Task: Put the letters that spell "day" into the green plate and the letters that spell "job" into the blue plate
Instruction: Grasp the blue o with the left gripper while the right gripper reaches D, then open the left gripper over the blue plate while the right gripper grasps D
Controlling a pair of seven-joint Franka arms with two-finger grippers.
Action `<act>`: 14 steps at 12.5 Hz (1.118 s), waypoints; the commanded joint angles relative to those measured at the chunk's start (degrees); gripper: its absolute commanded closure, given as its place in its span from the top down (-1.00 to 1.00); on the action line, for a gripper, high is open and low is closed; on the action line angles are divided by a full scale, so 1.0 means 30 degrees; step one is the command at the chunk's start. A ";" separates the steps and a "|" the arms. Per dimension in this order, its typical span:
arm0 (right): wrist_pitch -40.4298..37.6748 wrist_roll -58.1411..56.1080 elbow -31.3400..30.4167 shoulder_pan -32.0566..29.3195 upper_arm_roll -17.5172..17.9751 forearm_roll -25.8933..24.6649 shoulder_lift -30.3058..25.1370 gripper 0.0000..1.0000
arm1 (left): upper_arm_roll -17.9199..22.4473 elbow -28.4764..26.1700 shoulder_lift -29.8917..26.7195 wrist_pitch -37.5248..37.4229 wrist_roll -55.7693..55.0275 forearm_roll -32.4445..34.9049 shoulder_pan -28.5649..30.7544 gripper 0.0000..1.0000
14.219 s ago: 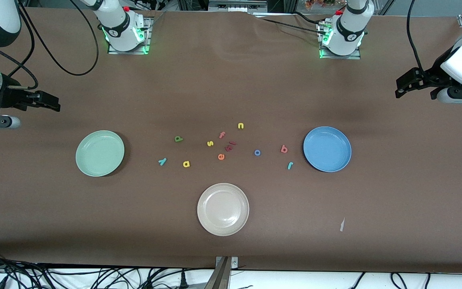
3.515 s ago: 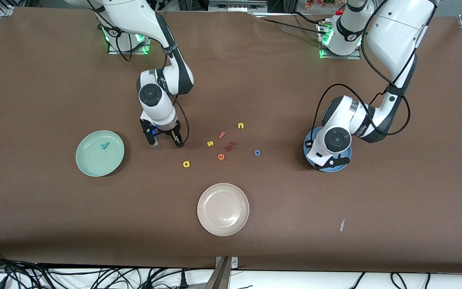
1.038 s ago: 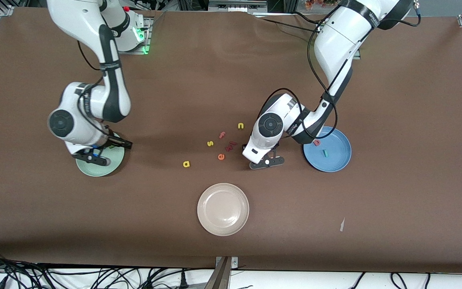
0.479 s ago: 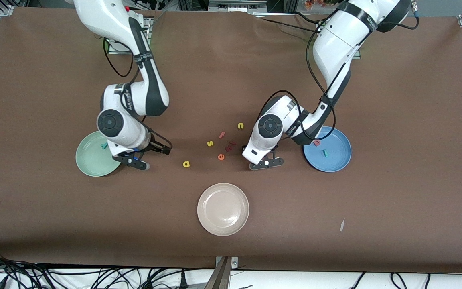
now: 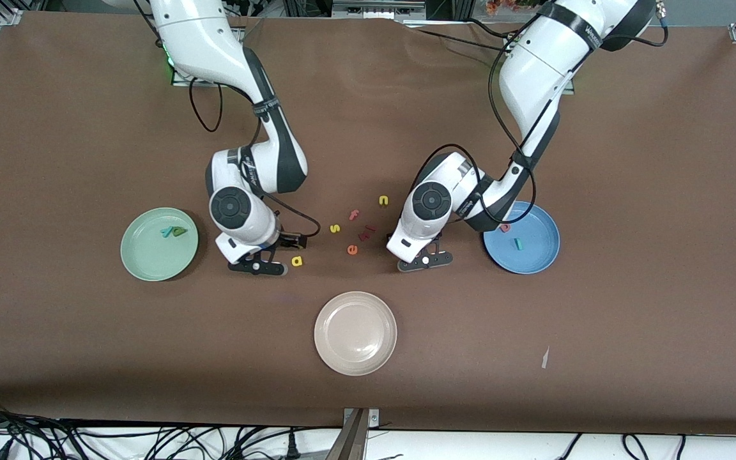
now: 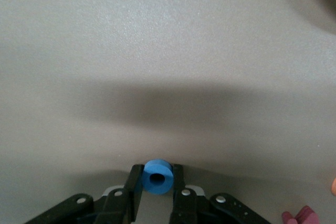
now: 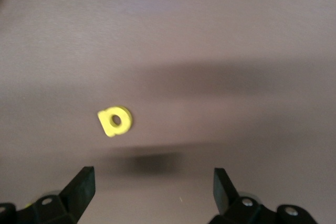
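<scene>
My left gripper [image 5: 416, 253] is down at the table beside the blue plate [image 5: 537, 259]. In the left wrist view its fingers [image 6: 181, 182] are shut on the blue "o" [image 6: 157, 177], which is hidden under the hand in the front view. The blue plate holds the teal "j" [image 5: 517, 243] and the pink "b" [image 5: 505, 227], the "b" partly covered by the left arm. My right gripper [image 5: 278, 252] hangs open [image 7: 152, 187] just short of the yellow "a" [image 5: 296, 260] [image 7: 115, 120]. On the green plate [image 5: 144, 262] lie the teal "y" [image 5: 167, 231] and the green "d" [image 5: 179, 232].
Loose letters lie between the two grippers: yellow "s" [image 5: 335, 228], pink "f" [image 5: 354, 214], yellow "n" [image 5: 383, 200], orange "e" [image 5: 352, 250] and dark red pieces [image 5: 368, 231]. A beige plate [image 5: 355, 332] sits nearer the front camera. A white scrap [image 5: 544, 358] lies toward the left arm's end.
My right arm swung from over the green plate to the yellow "a", leaving the green "d" on the plate. My left gripper came down and closed its fingers on the blue "o".
</scene>
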 commanded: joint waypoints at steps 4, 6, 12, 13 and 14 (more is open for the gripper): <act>0.0958 -0.3403 0.1825 -0.0390 0.0713 0.0190 0.1980 1.00 | 0.0113 0.0165 -0.1760 -0.2145 0.1513 0.0481 0.1596 -1.00; 0.0958 -0.3466 0.1975 -0.0419 0.0713 0.0191 0.2159 0.98 | 0.0084 0.0048 -0.2640 -0.3930 0.4145 0.0452 0.2535 -1.00; 0.0958 -0.3379 0.2064 -0.0507 0.0742 0.0801 0.2247 -0.39 | 0.0113 -0.3110 -0.5307 -0.6723 0.7349 0.0859 0.4705 -1.00; 0.0958 -0.3436 0.2064 -0.0507 0.0713 0.1328 0.2247 -0.54 | 0.0113 -0.3697 -0.5513 -0.6722 0.7351 0.1906 0.4736 -1.00; 0.0958 -0.3408 0.2180 -0.0507 0.0713 0.1420 0.2247 -0.60 | 0.0084 -0.4341 -0.5718 -0.6722 0.7351 0.2642 0.4881 -1.00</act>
